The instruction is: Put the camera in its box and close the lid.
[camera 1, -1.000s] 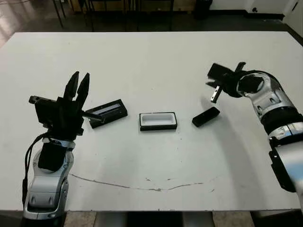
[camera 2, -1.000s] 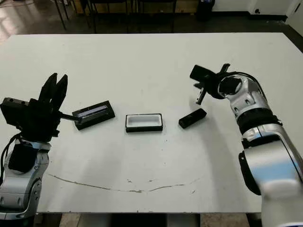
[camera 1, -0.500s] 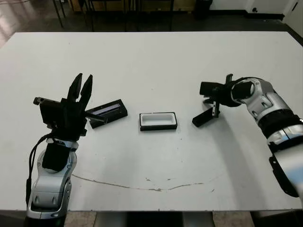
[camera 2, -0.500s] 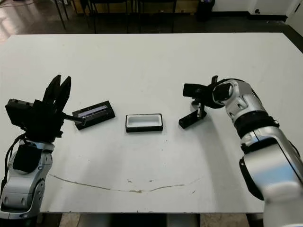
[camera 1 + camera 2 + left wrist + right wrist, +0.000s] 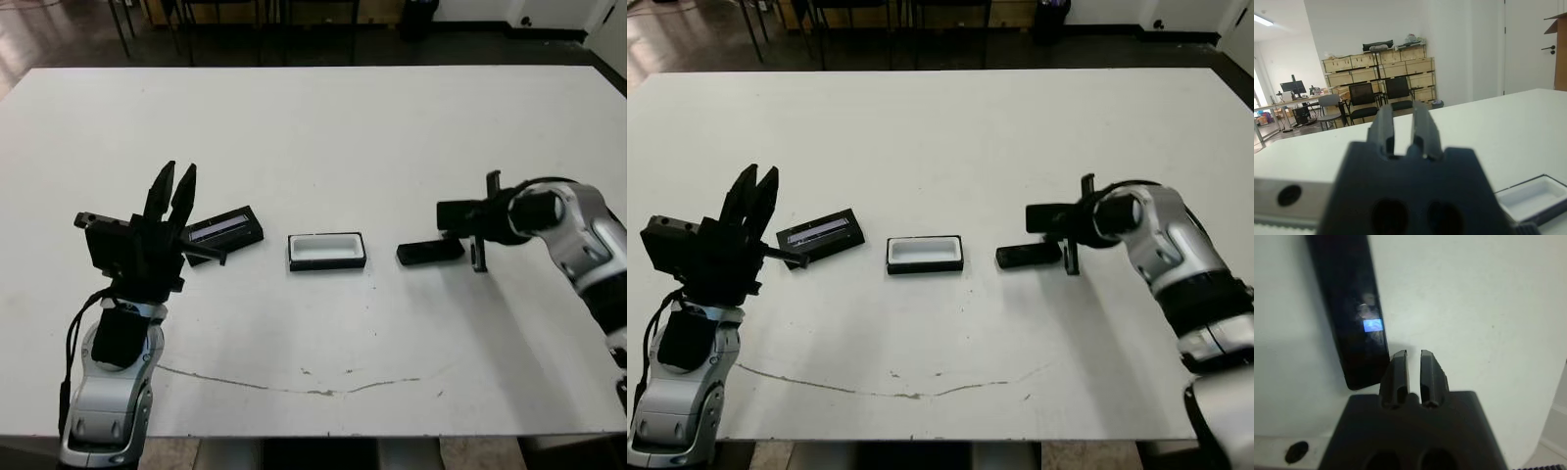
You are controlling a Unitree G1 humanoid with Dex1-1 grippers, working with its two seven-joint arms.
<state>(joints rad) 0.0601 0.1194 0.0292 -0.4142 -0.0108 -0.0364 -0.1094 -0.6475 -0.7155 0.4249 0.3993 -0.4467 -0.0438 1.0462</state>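
Note:
The camera, a slim black bar, lies flat on the table to the right of the box, a shallow black tray with white lining and nothing in it. Left of the box lies the lid, its pale strip facing up. My right gripper points down at the table just past the camera's right end. Its fingers are shut with nothing between them, and the camera lies beside them. My left gripper is raised in the air near the lid, holding nothing, its fingers close together.
A thin dark scratch runs across the table near its front edge. Chairs and wooden crates stand beyond the far side of the table.
My right gripper has come down to the table and moved right. The camera has turned from slanted to nearly in line with the box. The left arm has barely shifted.

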